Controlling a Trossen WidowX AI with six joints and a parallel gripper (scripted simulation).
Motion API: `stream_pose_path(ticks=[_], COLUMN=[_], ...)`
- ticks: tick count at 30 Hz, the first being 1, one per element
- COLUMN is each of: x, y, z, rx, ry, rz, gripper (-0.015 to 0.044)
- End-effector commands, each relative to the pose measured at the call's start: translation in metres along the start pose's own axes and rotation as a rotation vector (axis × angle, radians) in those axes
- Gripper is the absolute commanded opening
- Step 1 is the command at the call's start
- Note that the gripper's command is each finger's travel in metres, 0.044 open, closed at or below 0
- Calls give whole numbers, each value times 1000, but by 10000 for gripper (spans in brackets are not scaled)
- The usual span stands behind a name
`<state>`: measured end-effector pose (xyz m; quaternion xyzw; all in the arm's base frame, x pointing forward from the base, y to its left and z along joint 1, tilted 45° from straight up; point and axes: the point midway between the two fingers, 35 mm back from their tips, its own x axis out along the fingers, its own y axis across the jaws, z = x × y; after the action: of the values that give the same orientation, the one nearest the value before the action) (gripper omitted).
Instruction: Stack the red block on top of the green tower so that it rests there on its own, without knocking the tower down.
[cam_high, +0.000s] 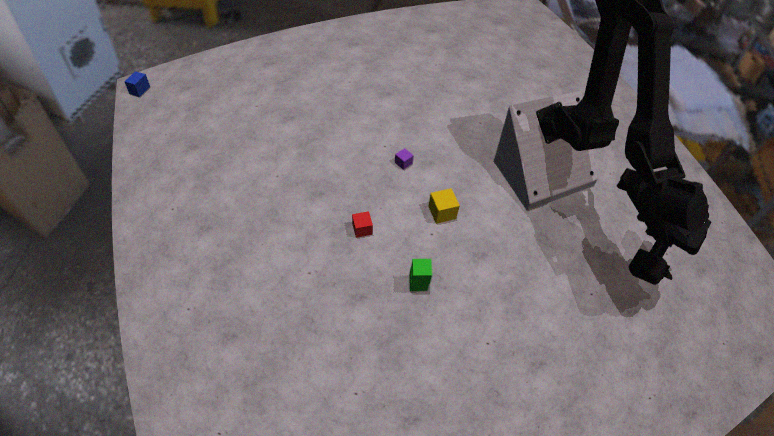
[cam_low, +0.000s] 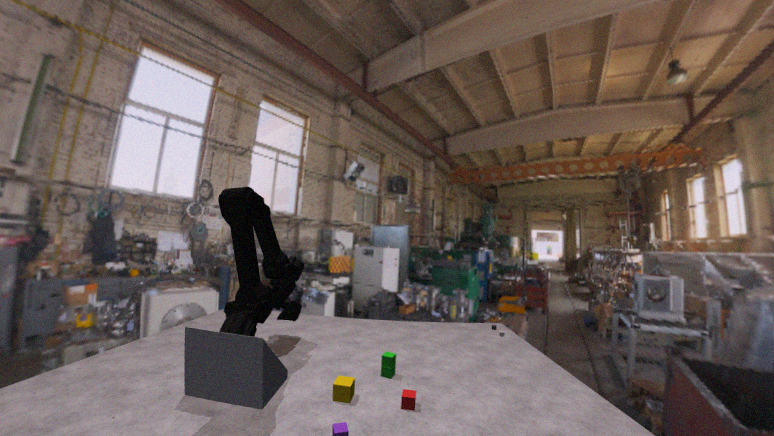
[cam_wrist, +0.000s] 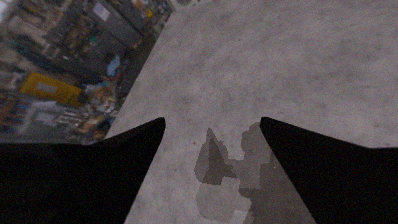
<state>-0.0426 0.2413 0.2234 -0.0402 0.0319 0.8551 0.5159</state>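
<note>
The red block (cam_high: 362, 223) (cam_low: 408, 399) lies on the table near its middle. The green tower (cam_high: 420, 274) (cam_low: 387, 364), taller than the other blocks, stands upright a short way from the red block. My gripper (cam_high: 651, 267) (cam_low: 290, 310) (cam_wrist: 211, 121) is open and empty. It hangs low over the table's right side in the top view, far from both blocks. The wrist view shows only bare table and shadow between the fingers.
A yellow block (cam_high: 444, 205) (cam_low: 343, 388) and a small purple block (cam_high: 404, 158) (cam_low: 339, 428) lie near the red one. A blue block (cam_high: 137, 83) sits at the far left corner. The arm's grey wedge base (cam_high: 533, 162) (cam_low: 227, 365) stands on the table (cam_high: 270, 324).
</note>
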Motion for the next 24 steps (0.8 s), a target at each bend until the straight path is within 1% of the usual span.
stream_pose_path(ticks=[1, 13, 24], x=[-2, -25, -73], y=[-24, -115, -192], z=[4, -1, -17], rx=[27, 197, 388], ry=[35, 172, 265], rz=[-83, -355, -587], gripper=[440, 440, 440])
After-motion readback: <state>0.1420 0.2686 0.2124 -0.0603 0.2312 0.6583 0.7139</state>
